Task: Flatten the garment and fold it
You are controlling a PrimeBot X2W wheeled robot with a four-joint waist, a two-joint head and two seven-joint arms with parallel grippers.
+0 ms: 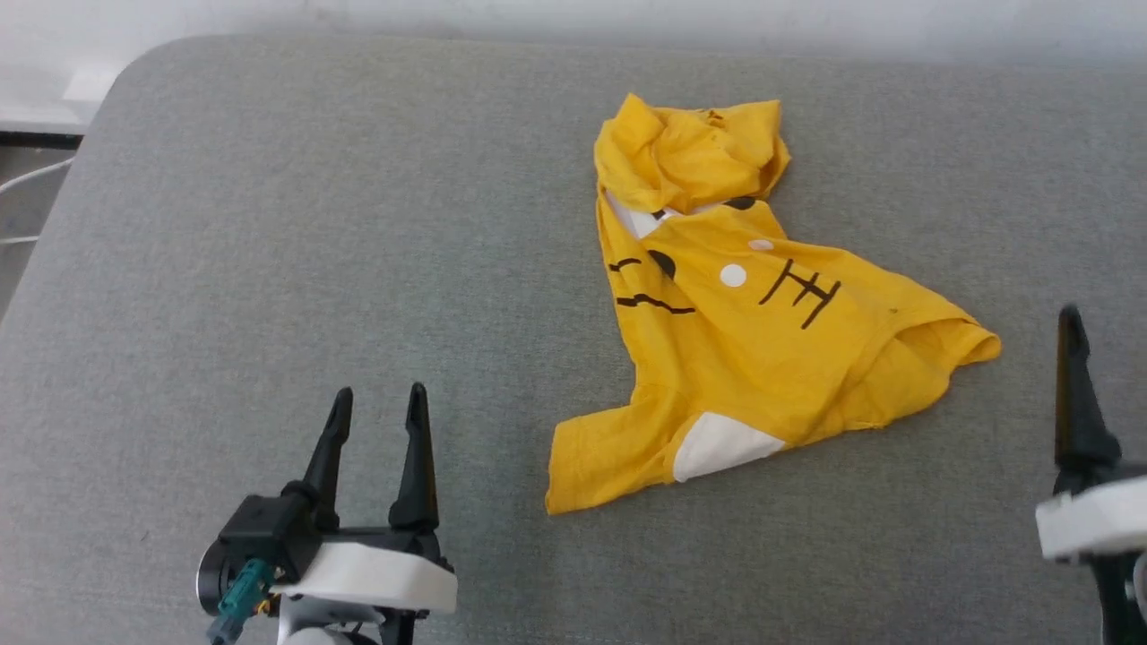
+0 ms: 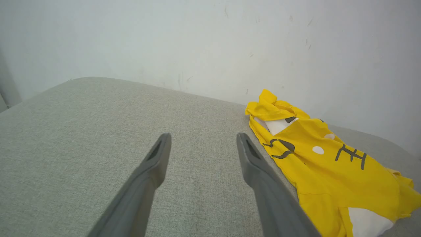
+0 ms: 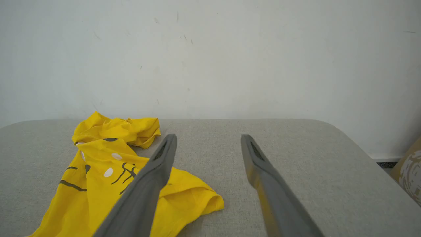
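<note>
Left claw point(image 1: 380, 392) and right claw point(image 3: 208, 137) spread wide, the garment point(image 1: 744, 358) untouched

Both claws stood with their fingers parted and nothing between them, well above the near side of the grey padded surface point(image 1: 269, 224). The left one was well clear of the cloth and the right one just off its right-hand end. That surface ran back to a pale wall point(image 2: 164, 39). The garment lay right of the middle, touching neither claw, a bright yellow shirt sprawled in a rough wedge. Its far part was bunched into a crumpled lump point(image 1: 690, 157). A gaping opening point(image 1: 950, 345), hem or sleeve I could not tell, pointed toward the right claw, and a near flap point(image 1: 591, 457) reached toward the left one. On the cloth showed black line marks point(image 1: 800, 291), a white patch point(image 1: 717, 445) by the front edge and a small white dot point(image 1: 733, 275).

To my eye the flattening had not begun. The next move seemed to call for each claw to come down on an outer edge, the left on the near flap and the right on the open end. Each would need to pinch only the thin cloth, not the padding, then draw apart to pull the lump out
</note>
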